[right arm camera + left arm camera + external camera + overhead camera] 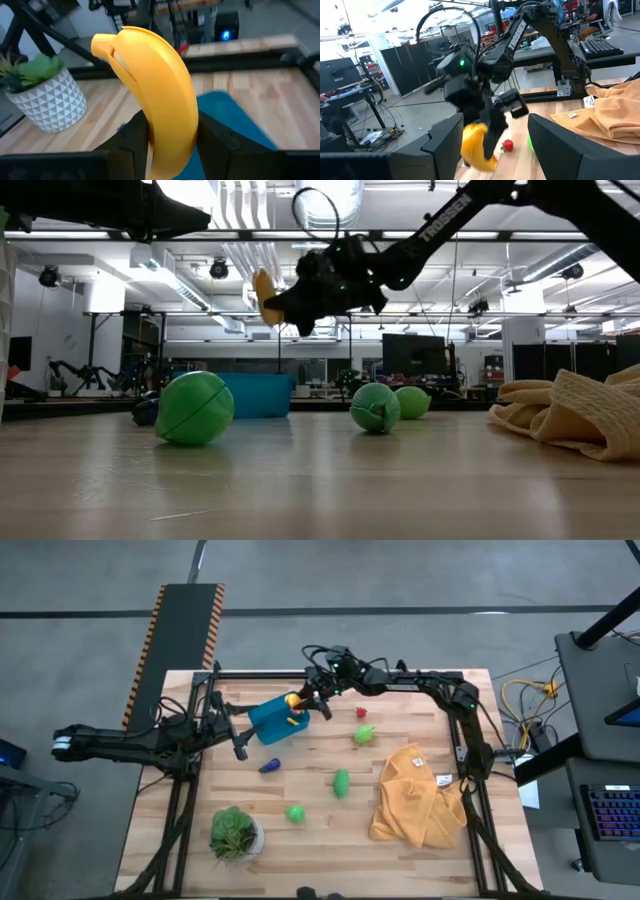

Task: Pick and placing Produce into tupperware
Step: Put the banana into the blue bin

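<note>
From overhead I can't see how much of the banana (293, 700) sits in the tupperware (275, 721); the right end effector (305, 703) covers most of it, leaving only yellow slivers. In the right wrist view the banana's (161, 107) lower end drops behind the fingers (135, 137) and off the frame edge, and the tub (230, 117) behind it is blurred. At surface level the tub (256, 394) is half hidden by a green piece (194, 408), and a dark item (146, 411) to its left is too obscured to identify. The left end effector's (492, 145) fingertips are visible in its own view.
</note>
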`<action>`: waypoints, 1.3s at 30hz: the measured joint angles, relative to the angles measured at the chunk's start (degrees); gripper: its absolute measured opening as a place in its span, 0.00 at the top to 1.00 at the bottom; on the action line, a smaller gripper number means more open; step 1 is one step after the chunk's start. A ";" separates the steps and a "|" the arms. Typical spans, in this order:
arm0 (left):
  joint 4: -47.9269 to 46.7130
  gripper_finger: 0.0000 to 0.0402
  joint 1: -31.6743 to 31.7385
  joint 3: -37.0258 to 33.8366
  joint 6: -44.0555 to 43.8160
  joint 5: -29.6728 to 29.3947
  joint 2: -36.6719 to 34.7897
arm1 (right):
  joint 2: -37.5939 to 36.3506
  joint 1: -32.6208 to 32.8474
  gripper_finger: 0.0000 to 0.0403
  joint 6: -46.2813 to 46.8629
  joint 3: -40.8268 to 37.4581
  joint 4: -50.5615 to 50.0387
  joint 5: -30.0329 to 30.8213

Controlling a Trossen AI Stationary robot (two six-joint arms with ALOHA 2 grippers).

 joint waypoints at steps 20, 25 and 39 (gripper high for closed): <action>-0.11 0.48 0.02 -0.07 -0.02 -0.07 -0.09 | 7.93 -0.02 0.69 5.55 9.88 -13.46 5.58; -0.10 0.48 0.02 0.04 0.00 -0.07 0.07 | 7.93 -0.02 0.70 7.07 9.84 -15.49 9.98; -0.11 0.48 0.00 -0.09 0.00 -0.07 -0.15 | 7.93 0.09 0.69 18.45 10.25 -16.31 13.03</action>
